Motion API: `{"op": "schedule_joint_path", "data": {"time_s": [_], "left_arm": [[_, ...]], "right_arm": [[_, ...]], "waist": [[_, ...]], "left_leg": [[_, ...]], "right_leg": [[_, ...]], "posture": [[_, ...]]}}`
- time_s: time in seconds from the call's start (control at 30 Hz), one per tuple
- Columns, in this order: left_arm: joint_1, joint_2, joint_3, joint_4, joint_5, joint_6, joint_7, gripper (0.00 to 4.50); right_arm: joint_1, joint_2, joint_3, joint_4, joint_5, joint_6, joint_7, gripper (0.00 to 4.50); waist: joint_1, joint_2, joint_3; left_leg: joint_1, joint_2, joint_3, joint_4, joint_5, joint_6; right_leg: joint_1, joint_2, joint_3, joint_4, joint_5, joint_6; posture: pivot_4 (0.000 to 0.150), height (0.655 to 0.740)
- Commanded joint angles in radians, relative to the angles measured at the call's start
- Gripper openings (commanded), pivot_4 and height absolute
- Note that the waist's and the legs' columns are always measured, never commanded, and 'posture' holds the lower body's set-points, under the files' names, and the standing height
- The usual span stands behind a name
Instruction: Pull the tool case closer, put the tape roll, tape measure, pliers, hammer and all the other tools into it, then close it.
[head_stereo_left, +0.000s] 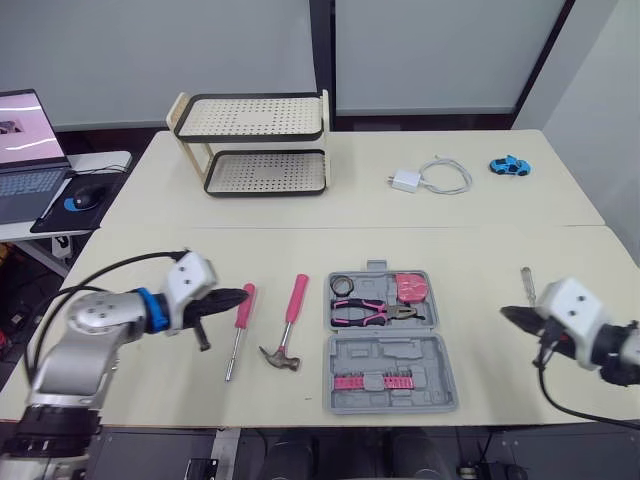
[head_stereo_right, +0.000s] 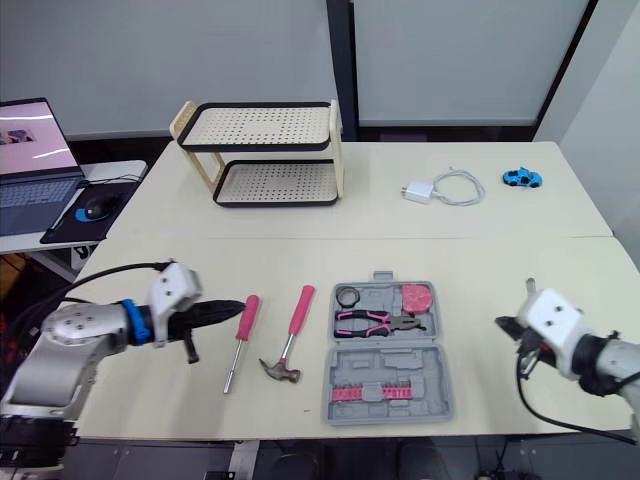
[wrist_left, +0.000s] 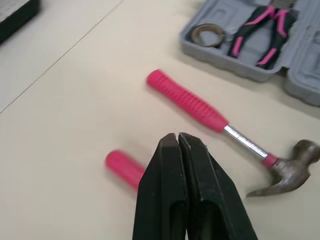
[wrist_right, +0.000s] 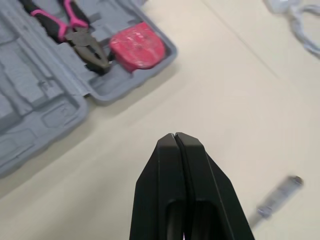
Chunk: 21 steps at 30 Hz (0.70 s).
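The grey tool case (head_stereo_left: 392, 372) lies open near the table's front edge. In its far half sit the tape roll (head_stereo_left: 343, 284), the pink-handled pliers (head_stereo_left: 375, 313) and the pink tape measure (head_stereo_left: 410, 288); a row of pink bits fills the near half. Left of the case lie the pink-handled hammer (head_stereo_left: 288, 325) and a pink screwdriver (head_stereo_left: 240, 330). My left gripper (head_stereo_left: 235, 297) is shut and empty, its tips just over the screwdriver's handle (wrist_left: 122, 167). My right gripper (head_stereo_left: 508, 315) is shut and empty, well right of the case. A small screwdriver (head_stereo_left: 527, 285) lies just beyond it.
A two-tier rack (head_stereo_left: 255, 145) stands at the back left of the table. A white charger with cable (head_stereo_left: 430, 178) and a blue toy car (head_stereo_left: 509, 166) lie at the back right. A laptop (head_stereo_left: 25, 150) sits on a side table to the left.
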Motion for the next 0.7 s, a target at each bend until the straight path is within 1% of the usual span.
{"op": "schedule_joint_path", "data": {"time_s": [0.03,0.13,0.17,0.23,0.33,0.57,0.6,0.63,0.7], "left_arm": [[0.026,-0.001,0.103,0.066,-0.015,-0.038,0.07,0.04],[0.051,-0.025,0.158,0.123,-0.028,-0.049,0.126,0.04],[0.062,-0.033,0.174,0.139,-0.031,-0.06,0.14,0.4],[0.098,-0.053,0.217,0.183,-0.037,-0.076,0.173,0.86],[0.156,-0.07,0.261,0.235,-0.049,-0.088,0.2,1.87],[0.227,-0.091,0.271,0.205,-0.066,-0.098,0.228,4.07],[0.231,-0.092,0.271,0.195,-0.069,-0.094,0.233,4.41],[0.236,-0.092,0.27,0.184,-0.072,-0.09,0.237,4.48],[0.245,-0.092,0.27,0.164,-0.077,-0.081,0.245,4.48]], "right_arm": [[0.059,-0.012,-0.157,0.034,0.028,0.012,0.025,0.0],[0.111,0.006,-0.231,0.076,0.043,0.005,0.03,0.0],[0.128,0.011,-0.246,0.088,0.046,-0.001,0.03,0.38],[0.158,0.034,-0.277,0.113,0.054,-0.002,0.016,0.89],[0.185,0.064,-0.297,0.136,0.059,-0.013,0.0,2.02],[0.181,0.06,-0.286,0.192,0.062,-0.035,-0.01,4.47],[0.177,0.058,-0.283,0.198,0.062,-0.038,-0.01,4.5],[0.173,0.056,-0.281,0.204,0.062,-0.039,-0.011,4.5],[0.166,0.054,-0.275,0.212,0.062,-0.04,-0.012,4.5]], "waist": [[0.001,0.0,0.0],[0.003,0.0,0.0],[0.003,0.0,0.0],[0.002,0.0,0.0],[-0.001,0.0,0.0],[0.0,-0.001,-0.002],[0.001,-0.001,-0.002],[0.002,-0.001,-0.002],[0.002,-0.002,-0.002]], "left_leg": [[0.0,0.0,0.0,0.0,0.0,0.0],[0.0,0.0,0.0,0.0,0.0,0.0],[0.0,0.0,0.0,0.0,0.0,0.0],[0.0,0.0,0.001,0.0,0.0,0.0],[0.0,0.0,0.001,-0.001,0.0,0.0],[0.001,0.0,0.001,-0.001,0.0,0.0],[0.001,0.0,0.001,-0.001,0.0,0.0],[0.001,0.0,0.001,-0.001,0.0,0.0],[0.001,0.0,0.002,-0.001,0.0,0.0]], "right_leg": [[0.0,0.0,0.0,0.0,0.0,0.0],[0.0,0.0,0.0,0.0,0.0,0.0],[0.0,0.0,0.0,-0.001,0.0,0.0],[0.0,0.0,0.001,0.0,0.0,0.0],[-0.001,0.0,0.001,0.0,0.0,0.0],[0.0,-0.001,0.001,0.0,0.0,0.0],[0.0,-0.001,0.001,0.0,0.0,0.0],[0.0,-0.001,0.001,0.0,0.0,0.0],[0.0,-0.001,0.002,0.0,0.0,0.0]], "posture": [[0.15,0.74],[0.15,0.74],[0.15,0.74],[0.15,0.74],[0.15,0.74],[0.15,0.74],[0.15,0.74],[0.15,0.74],[0.15,0.74]]}}
